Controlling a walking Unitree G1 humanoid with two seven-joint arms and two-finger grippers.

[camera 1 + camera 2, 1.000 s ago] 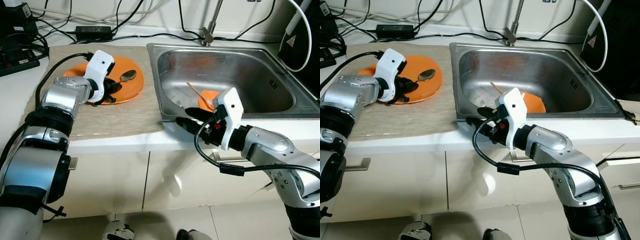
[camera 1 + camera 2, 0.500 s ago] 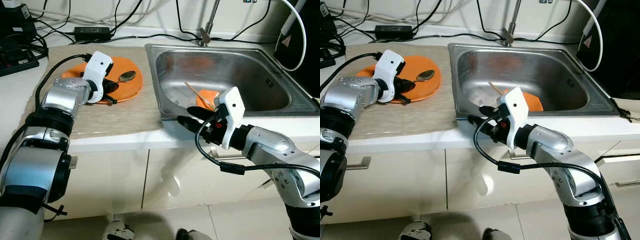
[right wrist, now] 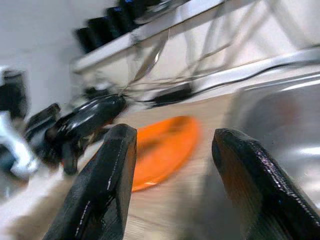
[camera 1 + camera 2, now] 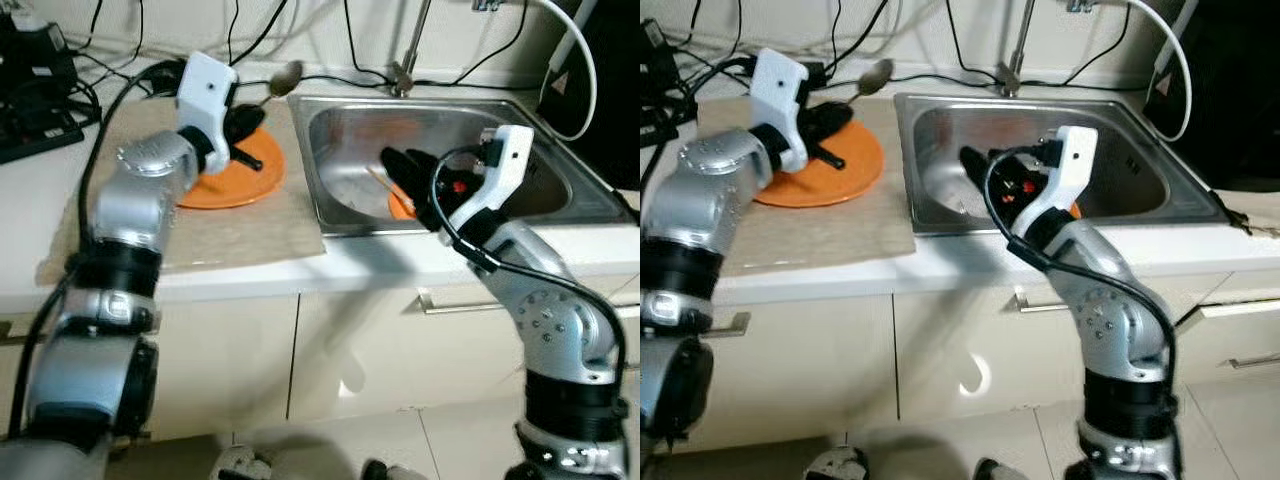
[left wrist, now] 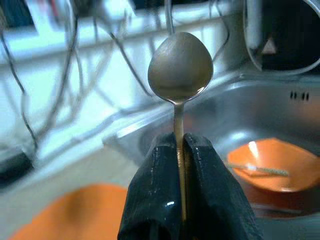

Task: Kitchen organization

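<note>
Left gripper (image 5: 180, 150) clenched on spoon (image 4: 285, 77), raised beside sink (image 4: 560, 200). Right gripper (image 3: 170, 170) released over sink. Step: transfer. Next: carry spoon into sink.

1. You have one metal spoon (image 5: 180, 70), clamped in the left gripper (image 5: 182, 150).
2. You have one orange plate (image 4: 232, 178) on one beige mat (image 4: 200, 225).
3. You have one orange bowl (image 5: 280, 167) in the one steel sink (image 4: 345, 190), holding one thin stick (image 5: 257, 170).
4. You have two grippers; the right gripper (image 3: 172, 145) is spread wide.
</note>
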